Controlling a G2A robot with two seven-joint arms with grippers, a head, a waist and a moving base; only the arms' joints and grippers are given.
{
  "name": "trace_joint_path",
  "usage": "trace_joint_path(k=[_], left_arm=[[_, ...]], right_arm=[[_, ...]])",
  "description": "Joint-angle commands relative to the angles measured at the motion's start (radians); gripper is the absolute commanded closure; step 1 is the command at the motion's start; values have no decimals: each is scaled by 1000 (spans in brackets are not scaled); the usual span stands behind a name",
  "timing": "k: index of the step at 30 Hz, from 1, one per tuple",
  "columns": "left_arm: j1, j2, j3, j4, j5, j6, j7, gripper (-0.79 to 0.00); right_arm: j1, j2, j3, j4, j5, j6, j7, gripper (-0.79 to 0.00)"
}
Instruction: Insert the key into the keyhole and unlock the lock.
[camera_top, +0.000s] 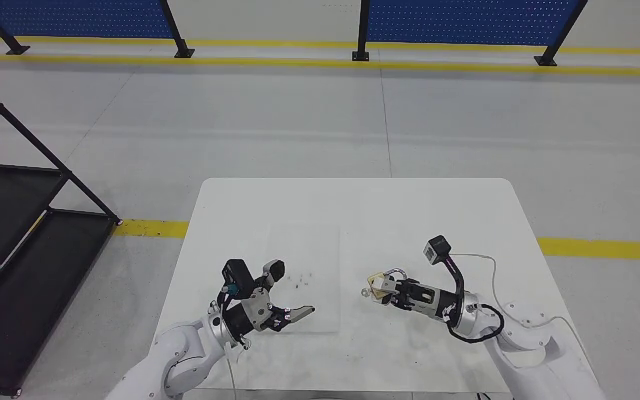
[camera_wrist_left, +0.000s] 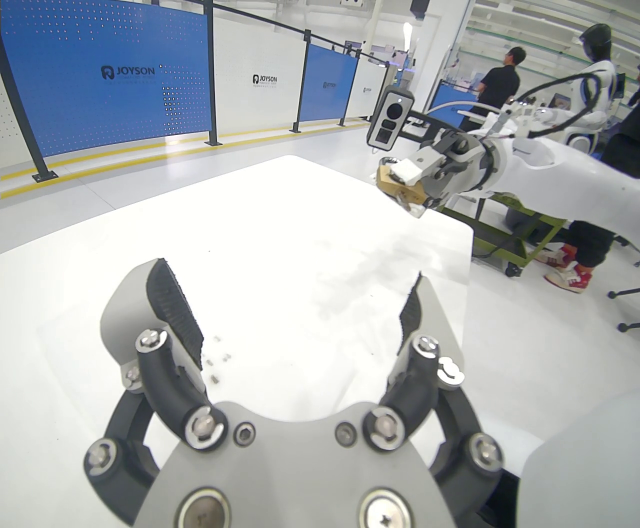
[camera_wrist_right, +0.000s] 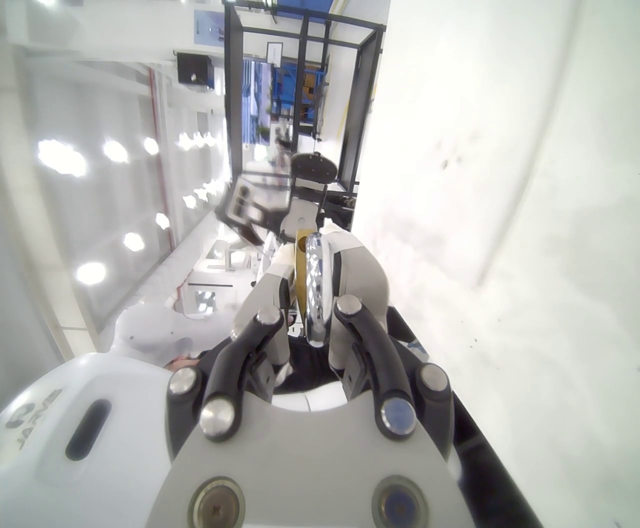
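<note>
Well inside the white surface (camera_top: 420, 210), both arms lie in over its near edge, with a broad stretch of tabletop between them and the far edge. Near the left side, the left end effector (camera_top: 292, 292) is held well above the table, fingers spread wide and holding nothing, a few small specks (camera_wrist_left: 216, 361) beside it. Facing it, well apart, the right end effector (camera_top: 380, 288) is clamped on the brass padlock (camera_top: 374, 289), shackle toward the wrist

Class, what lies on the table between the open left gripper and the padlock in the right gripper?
Bare table separates the left gripper and the padlock in the left wrist view; a few tiny specks lie close by the gripper.
</note>
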Motion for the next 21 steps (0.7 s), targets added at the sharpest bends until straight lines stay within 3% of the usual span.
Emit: trace_joint_path(k=[1,6,21], left_arm=[[0,0,0,0,0,0,0,-785],[0,0,0,0,0,0,0,-785],[0,0,0,0,0,0,0,-785]], right_arm=[[-1,2,-12,0,-96,11,-30,0],[-2,0,-67,27,-316,29,-122,0],[47,-23,-198,101,-626,58,-339,0]])
